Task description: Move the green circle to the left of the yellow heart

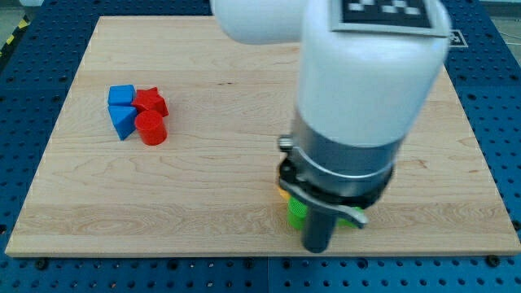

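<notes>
The arm's big white and grey body (358, 89) fills the view's right half and hides much of the board below it. A green block (296, 213), the green circle as far as I can tell, peeks out at the arm's lower left edge. A sliver of yellow (282, 194), likely the yellow heart, shows just above and left of the green one. Another bit of green (348, 222) shows to the right of the rod. My tip (316, 248) is at the end of the dark rod, right beside the green block, at its lower right.
A cluster sits at the view's left: a blue cube (121, 95), a blue block (123, 120), a red star (151, 101) and a red cylinder (151, 129). The wooden board (212, 187) lies on a blue perforated table (24, 106).
</notes>
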Motion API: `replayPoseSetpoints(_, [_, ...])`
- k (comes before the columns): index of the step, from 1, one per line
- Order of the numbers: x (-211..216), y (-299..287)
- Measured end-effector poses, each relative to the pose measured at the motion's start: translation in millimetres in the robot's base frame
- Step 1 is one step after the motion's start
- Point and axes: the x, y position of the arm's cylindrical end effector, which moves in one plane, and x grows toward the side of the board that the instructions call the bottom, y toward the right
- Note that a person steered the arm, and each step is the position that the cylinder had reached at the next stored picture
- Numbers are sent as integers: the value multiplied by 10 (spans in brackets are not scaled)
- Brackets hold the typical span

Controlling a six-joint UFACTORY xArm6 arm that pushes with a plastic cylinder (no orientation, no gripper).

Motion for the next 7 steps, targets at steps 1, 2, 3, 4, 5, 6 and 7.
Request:
replayPoseSetpoints(1, [-10,105])
replayPoseSetpoints(2, [-59,-8])
replayPoseSetpoints(3, [-107,-48])
replayPoseSetpoints(4, [-107,-55])
replayPoseSetpoints(5, [-111,-80])
replayPoseSetpoints(6, [-225,-299])
replayPoseSetpoints(7, [-271,-387])
